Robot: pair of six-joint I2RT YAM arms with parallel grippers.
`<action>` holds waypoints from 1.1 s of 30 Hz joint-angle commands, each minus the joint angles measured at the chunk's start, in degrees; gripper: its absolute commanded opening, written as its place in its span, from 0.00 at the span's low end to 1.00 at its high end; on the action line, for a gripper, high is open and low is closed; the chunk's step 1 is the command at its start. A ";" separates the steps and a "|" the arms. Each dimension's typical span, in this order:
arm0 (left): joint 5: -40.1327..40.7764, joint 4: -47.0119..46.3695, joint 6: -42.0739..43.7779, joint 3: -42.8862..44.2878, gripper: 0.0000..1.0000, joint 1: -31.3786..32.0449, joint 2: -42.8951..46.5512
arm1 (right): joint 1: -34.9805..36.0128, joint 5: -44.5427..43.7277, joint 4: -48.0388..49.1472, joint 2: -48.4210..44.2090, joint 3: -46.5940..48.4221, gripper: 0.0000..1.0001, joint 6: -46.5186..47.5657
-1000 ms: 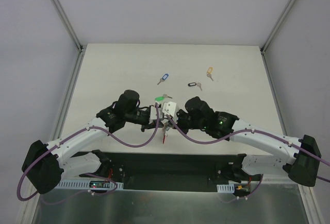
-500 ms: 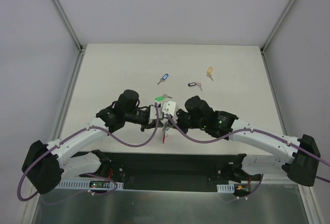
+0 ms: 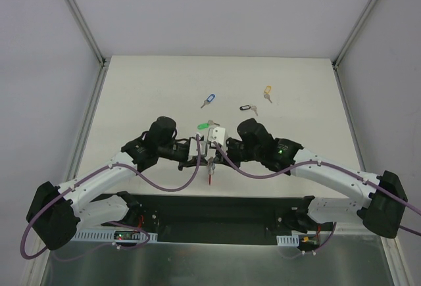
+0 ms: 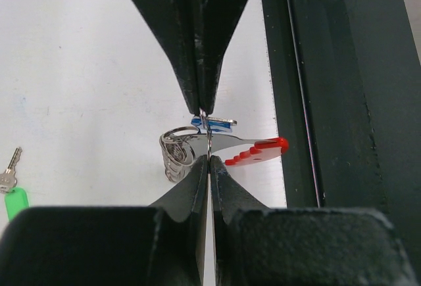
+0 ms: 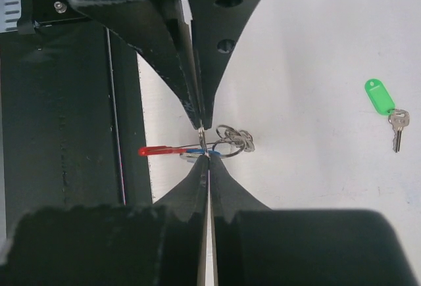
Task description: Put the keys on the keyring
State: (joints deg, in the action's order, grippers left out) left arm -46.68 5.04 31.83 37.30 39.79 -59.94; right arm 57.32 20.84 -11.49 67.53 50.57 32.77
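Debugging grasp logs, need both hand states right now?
Left hand: closed, pinching a thin wire ring on the keyring.
Right hand: closed on the same keyring; which ring exactly cannot be told.

Overhead view behind the arms [image 3: 99, 179], facing down, wrist views close along their fingers [image 4: 184, 36], all sharing green key [image 5: 379, 96]
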 commanded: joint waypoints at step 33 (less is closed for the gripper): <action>2.73 -0.91 -0.28 0.67 0.00 1.43 0.18 | -4.67 -9.84 -6.43 -4.07 -2.84 0.01 -10.09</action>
State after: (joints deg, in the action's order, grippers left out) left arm -46.68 4.78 32.10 36.93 40.64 -59.99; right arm 54.98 17.45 -13.17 66.22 49.01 29.04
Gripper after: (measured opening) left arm 0.006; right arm 0.015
